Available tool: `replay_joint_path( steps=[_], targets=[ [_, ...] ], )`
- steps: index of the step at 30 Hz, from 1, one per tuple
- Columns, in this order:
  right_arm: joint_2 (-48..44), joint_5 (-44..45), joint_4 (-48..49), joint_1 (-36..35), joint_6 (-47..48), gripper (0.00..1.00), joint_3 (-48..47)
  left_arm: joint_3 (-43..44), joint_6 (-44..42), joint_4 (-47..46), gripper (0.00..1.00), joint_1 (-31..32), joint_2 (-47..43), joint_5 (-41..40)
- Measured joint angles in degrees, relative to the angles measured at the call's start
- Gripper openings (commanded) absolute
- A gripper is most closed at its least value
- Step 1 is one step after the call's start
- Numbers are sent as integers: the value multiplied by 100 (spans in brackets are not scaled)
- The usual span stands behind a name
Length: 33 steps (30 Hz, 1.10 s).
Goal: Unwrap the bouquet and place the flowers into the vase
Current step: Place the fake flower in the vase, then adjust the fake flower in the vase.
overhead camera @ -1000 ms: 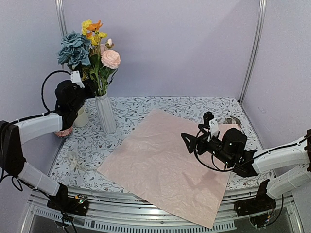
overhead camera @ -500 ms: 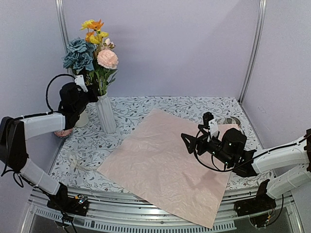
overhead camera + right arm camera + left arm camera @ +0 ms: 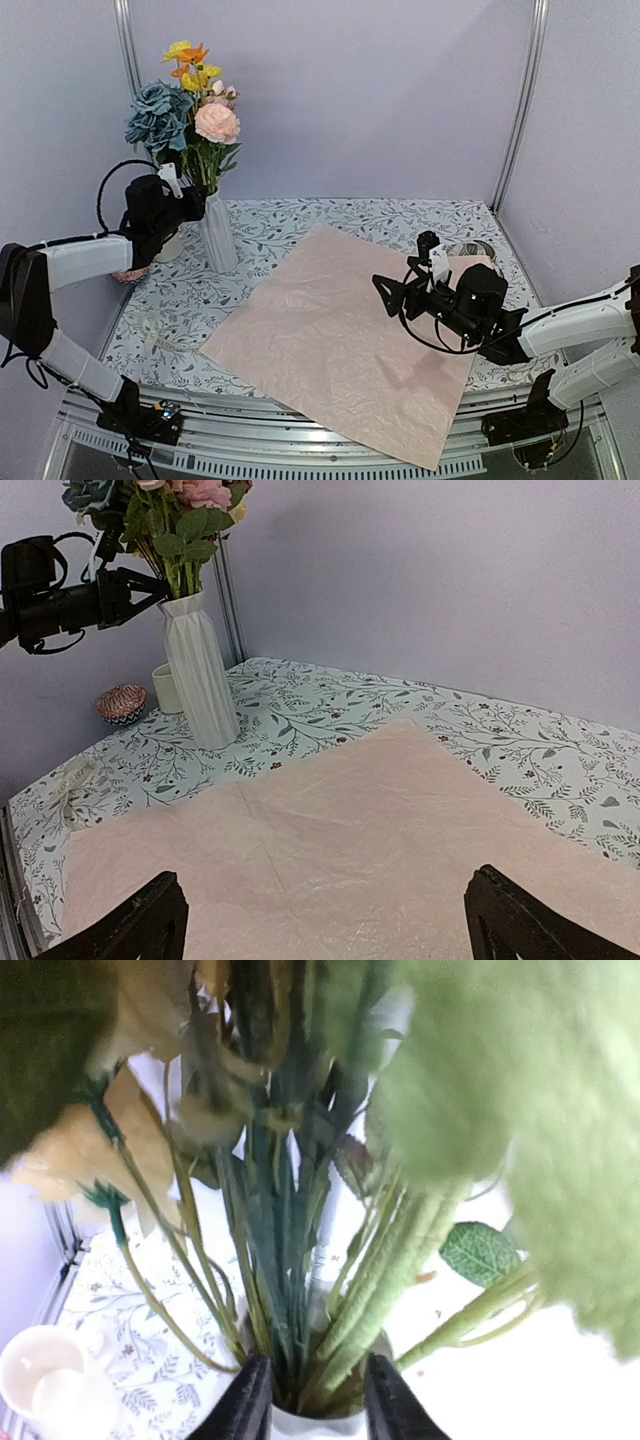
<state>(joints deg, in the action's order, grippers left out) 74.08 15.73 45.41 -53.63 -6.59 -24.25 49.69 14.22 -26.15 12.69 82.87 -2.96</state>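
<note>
The flowers (image 3: pixel 195 110) stand in the tall ribbed white vase (image 3: pixel 217 235) at the back left, their stems (image 3: pixel 290 1260) running down into its rim (image 3: pixel 320 1427). My left gripper (image 3: pixel 197 203) sits at the vase neck. Its jaws (image 3: pixel 318 1400) are open, one on each side of the stems and not squeezing them. The bouquet's pink wrapping paper (image 3: pixel 340 340) lies flat and unwrapped across the table. My right gripper (image 3: pixel 407 268) hovers open over the paper's right part (image 3: pixel 380 850) with nothing between its fingers (image 3: pixel 325 930). The right wrist view also shows the vase (image 3: pixel 200 670) and the left gripper (image 3: pixel 140 585).
A cream mug (image 3: pixel 165 687) and a small patterned bowl (image 3: pixel 120 702) stand just left of the vase. A pale ribbon (image 3: pixel 160 335) lies near the table's left front. Walls close the table at the back and on both sides.
The left gripper has lowered the flower stems into the vase, and its jaws have parted off them. The blooms now stand more upright. The right arm has not moved.
</note>
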Motion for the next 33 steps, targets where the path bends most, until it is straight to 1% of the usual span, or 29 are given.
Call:
replay_joint_path(
  steps=[5,15,21,25,30,33],
  targets=[
    [2,-2,0,0,0,99,0,-173,116,157,50,0,-326,87],
    [2,-35,-4,0,0,99,-11,-522,321,155,54,0,-839,216],
    [2,-50,-35,0,0,99,-11,-1060,540,-42,63,-33,-1300,94],
    [2,-96,-37,0,0,99,-11,-1532,715,-407,70,-173,-1604,111],
    [4,-133,-39,0,2,99,-13,-2253,925,-1375,75,-544,-1768,398],
    [26,-138,-39,0,2,99,-13,-2446,1021,-2004,77,-807,-1639,726]
  ],
)
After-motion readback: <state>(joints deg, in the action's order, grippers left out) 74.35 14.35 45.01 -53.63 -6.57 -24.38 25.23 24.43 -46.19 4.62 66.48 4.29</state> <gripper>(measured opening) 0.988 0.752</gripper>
